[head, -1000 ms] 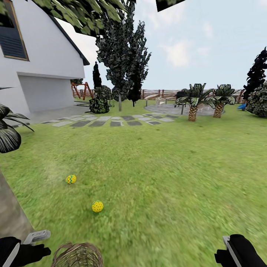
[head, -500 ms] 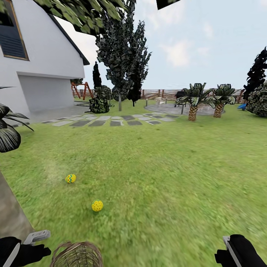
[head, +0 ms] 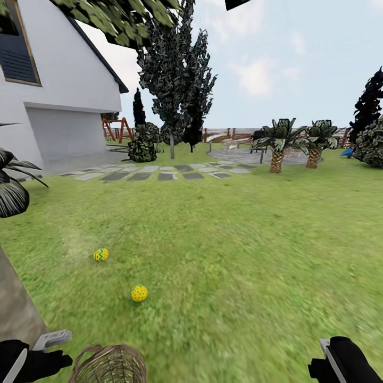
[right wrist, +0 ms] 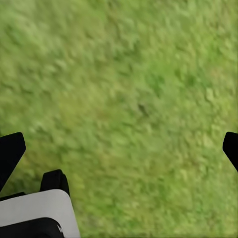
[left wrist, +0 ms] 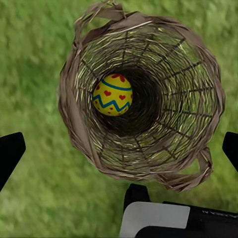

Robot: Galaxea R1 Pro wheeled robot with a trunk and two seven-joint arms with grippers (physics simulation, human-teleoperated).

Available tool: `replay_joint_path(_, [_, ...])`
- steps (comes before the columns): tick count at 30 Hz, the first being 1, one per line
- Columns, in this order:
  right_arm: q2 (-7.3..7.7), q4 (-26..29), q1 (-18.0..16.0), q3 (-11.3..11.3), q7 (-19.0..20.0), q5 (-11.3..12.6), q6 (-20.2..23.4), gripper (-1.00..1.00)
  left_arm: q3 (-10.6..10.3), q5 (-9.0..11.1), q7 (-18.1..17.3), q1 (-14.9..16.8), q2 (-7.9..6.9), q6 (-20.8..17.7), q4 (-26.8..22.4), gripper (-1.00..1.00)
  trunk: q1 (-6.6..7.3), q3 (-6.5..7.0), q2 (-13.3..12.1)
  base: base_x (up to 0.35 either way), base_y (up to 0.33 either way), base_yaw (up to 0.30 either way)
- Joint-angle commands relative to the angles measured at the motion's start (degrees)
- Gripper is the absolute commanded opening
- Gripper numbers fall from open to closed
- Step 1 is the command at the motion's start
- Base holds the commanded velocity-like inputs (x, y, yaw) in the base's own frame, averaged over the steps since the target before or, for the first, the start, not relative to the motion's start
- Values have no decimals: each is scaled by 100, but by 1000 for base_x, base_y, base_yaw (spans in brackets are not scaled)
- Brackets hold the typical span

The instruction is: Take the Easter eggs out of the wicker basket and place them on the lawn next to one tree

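No legible writing. One egg (left wrist: 112, 94) in wicker basket (left wrist: 74, 124); both jaws wide, empty.

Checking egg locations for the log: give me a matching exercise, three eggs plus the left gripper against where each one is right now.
Things:
1. heart egg
2. zigzag egg
3. dotted egg
4. left gripper

Places:
A. on the lawn, nearer the robot
B. open above the wicker basket
C. inside the basket
D. on the lawn, farther out

Pairs: 1-C, 2-D, 3-A, 4-B
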State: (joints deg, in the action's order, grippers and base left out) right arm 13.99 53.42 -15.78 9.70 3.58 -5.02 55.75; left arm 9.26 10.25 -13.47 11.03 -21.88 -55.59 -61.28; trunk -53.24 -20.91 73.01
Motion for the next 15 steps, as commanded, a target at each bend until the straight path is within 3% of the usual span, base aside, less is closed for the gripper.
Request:
replay_joint_path(1, [-1, 4, -4, 5, 38, -51, 24, 100, 7, 10, -15, 4, 0, -29, 27, 100, -23, -25, 46, 0, 0, 0])
replay_joint_path(15, [-27, -2, -4, -18, 29, -59, 15, 100, 9, 25, -6, 4, 47, -23, 248, 100, -330, -277, 607, 0, 0, 0])
